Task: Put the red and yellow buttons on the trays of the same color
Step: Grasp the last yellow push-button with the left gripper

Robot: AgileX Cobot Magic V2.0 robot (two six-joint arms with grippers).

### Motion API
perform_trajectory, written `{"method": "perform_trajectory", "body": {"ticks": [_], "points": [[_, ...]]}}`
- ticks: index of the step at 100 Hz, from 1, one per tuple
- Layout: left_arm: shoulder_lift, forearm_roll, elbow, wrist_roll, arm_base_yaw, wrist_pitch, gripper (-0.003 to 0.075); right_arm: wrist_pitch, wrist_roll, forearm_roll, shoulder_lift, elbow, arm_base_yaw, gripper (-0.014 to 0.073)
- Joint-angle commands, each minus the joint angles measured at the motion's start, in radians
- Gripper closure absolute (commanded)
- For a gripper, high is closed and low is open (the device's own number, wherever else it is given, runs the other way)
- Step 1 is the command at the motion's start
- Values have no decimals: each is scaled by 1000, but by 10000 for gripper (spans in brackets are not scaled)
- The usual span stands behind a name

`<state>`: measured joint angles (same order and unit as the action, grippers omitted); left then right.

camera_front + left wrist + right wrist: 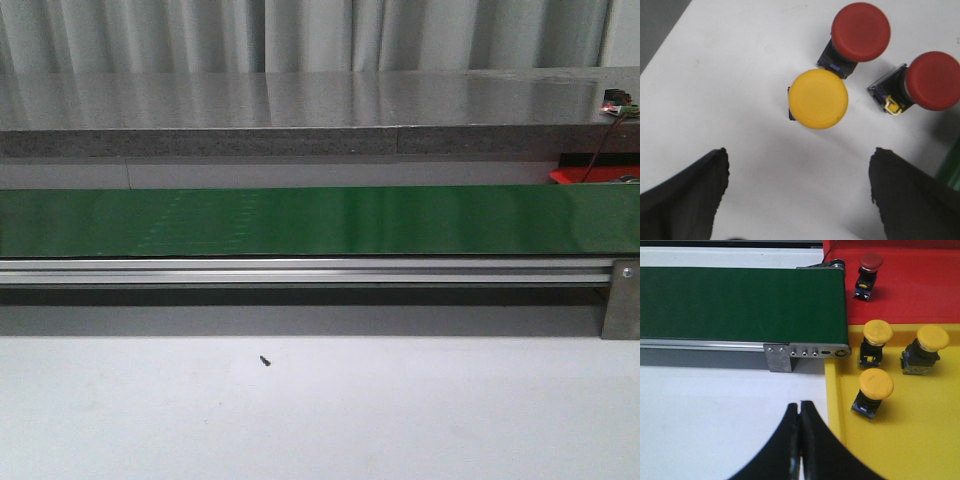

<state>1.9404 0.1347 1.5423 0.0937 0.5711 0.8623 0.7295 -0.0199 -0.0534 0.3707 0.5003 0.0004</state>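
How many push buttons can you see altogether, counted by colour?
Yellow buttons: 4, one on the white table and three in the yellow tray.
Red buttons: 3, two on the white table and one in the red tray.
Total: 7.

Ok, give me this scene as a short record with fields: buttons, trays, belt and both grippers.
sorted in yellow tray: three yellow buttons
sorted in red tray: one red button
unsorted, white table: one yellow button, two red buttons
conveyor belt: bare
left gripper: open, empty
right gripper: shut, empty
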Motion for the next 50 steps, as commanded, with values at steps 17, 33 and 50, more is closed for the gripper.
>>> {"method": "perform_trajectory", "body": {"ticks": [17,33,50], "points": [[17,67,28,1,3,-137,157,-65,8,5,4,24,3,662],[52,77,28,3,1,-192,157,-65,8,5,4,24,3,662],[67,82,28,3,1,-253,190,-65,8,5,4,24,3,662]]}}
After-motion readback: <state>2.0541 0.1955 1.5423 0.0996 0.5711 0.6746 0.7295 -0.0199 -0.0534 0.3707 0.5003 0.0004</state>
